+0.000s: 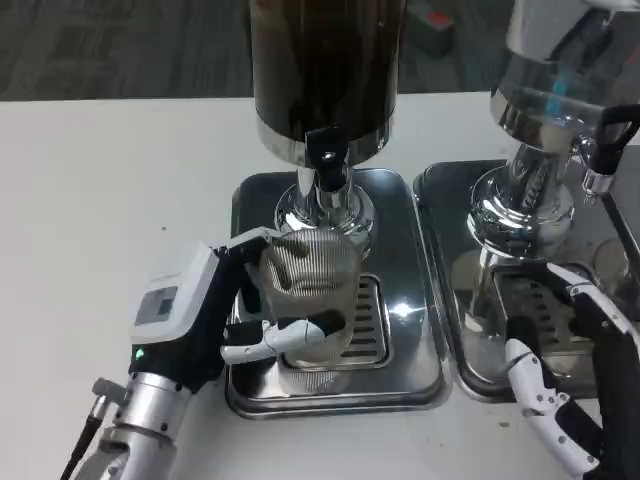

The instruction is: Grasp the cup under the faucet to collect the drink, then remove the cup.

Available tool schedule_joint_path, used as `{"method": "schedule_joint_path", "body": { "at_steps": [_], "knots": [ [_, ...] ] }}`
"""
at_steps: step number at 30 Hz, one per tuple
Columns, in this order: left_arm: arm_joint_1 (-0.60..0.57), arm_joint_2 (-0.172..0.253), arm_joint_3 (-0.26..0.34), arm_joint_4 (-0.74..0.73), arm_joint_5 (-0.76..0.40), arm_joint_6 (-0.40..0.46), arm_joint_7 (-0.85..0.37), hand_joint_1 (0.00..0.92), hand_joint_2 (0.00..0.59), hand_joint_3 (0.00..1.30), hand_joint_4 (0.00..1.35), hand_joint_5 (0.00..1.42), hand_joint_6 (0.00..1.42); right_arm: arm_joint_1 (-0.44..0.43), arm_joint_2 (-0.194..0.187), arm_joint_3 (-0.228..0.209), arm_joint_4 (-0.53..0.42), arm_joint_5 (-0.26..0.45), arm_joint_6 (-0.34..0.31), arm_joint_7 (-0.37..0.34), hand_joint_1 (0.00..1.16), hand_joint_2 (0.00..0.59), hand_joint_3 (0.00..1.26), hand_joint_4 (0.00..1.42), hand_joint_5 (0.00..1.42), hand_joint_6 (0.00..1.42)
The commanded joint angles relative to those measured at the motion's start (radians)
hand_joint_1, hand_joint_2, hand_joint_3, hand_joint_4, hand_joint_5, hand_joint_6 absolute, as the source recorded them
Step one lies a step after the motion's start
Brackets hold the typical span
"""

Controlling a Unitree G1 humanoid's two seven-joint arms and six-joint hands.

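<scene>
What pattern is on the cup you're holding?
Clear cup with fine vertical ribbing, seen in the head view, held by the left hand.

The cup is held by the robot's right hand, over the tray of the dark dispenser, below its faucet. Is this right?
Not quite. The head view shows the left hand gripping the cup, not the right. The right hand holds nothing, beside the other dispenser's tray. The rest stands: the cup is over the dark dispenser's tray, below its faucet.

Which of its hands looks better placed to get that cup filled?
The left hand. It already grips the ribbed cup just below the tap of the dark dispenser. The right hand sits by the other dispenser's tray, holding nothing.
</scene>
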Motion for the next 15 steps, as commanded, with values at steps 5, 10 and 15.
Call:
{"method": "schedule_joint_path", "body": {
  "at_steps": [5,10,15],
  "knots": [
    [-0.049,-0.015,-0.009,0.045,0.002,0.003,0.002,0.266,0.097,0.52,0.69,0.91,1.29,0.017,0.006,0.003,-0.032,-0.002,-0.003,-0.001,0.34,0.455,0.3,0.25,0.24,0.33],
    [-0.067,-0.023,-0.017,0.067,0.001,0.005,-0.002,0.243,0.096,0.5,0.66,0.89,1.26,0.026,0.009,0.002,-0.039,-0.003,0.0,0.004,0.34,0.459,0.32,0.26,0.24,0.33],
    [-0.086,-0.028,-0.023,0.092,-0.004,0.001,-0.014,0.223,0.095,0.47,0.64,0.86,1.23,0.037,0.013,0.006,-0.047,-0.006,0.001,0.006,0.35,0.462,0.32,0.26,0.24,0.33]
  ]
}}
